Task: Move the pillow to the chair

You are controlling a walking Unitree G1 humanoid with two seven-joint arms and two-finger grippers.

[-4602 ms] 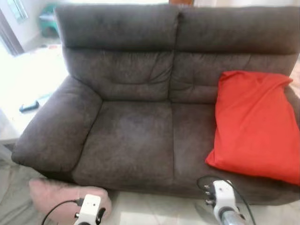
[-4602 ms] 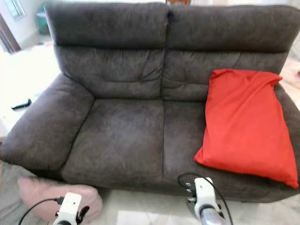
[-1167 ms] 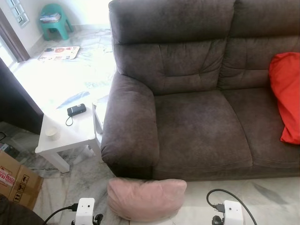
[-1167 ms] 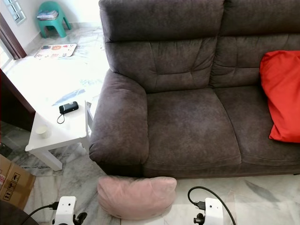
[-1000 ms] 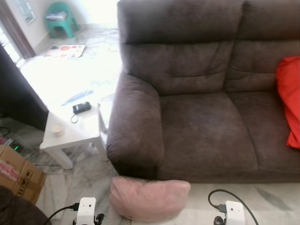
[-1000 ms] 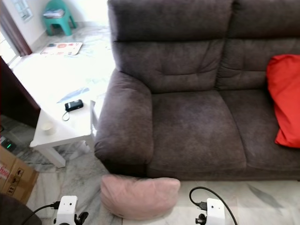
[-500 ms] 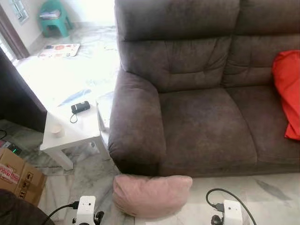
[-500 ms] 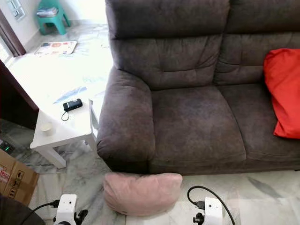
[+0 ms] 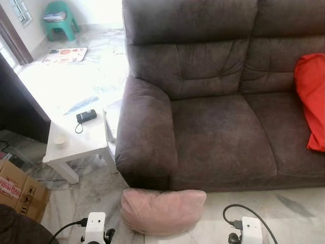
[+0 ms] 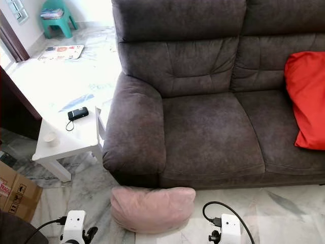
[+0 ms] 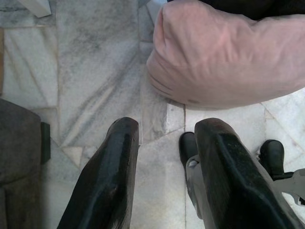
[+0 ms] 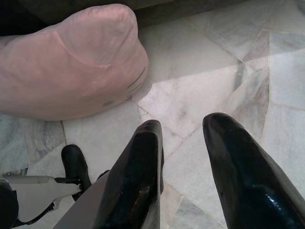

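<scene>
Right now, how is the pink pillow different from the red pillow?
The pink pillow lies flat on the marble floor against the front of the sofa, below its left armrest; the red pillow sits up on the seat at the sofa's right end, leaning on the backrest. The pink one is pale and dull; the red one is bright. The pink one shows whole, the red one is cut by the picture's edge. Both are soft, plain and untouched by either gripper.

pink pillow [image 9: 162, 210] lying on floor

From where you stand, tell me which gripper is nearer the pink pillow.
Left, narrowly. The left gripper hangs just short of the pink pillow's left end; the right gripper sits slightly farther off its right end.
</scene>
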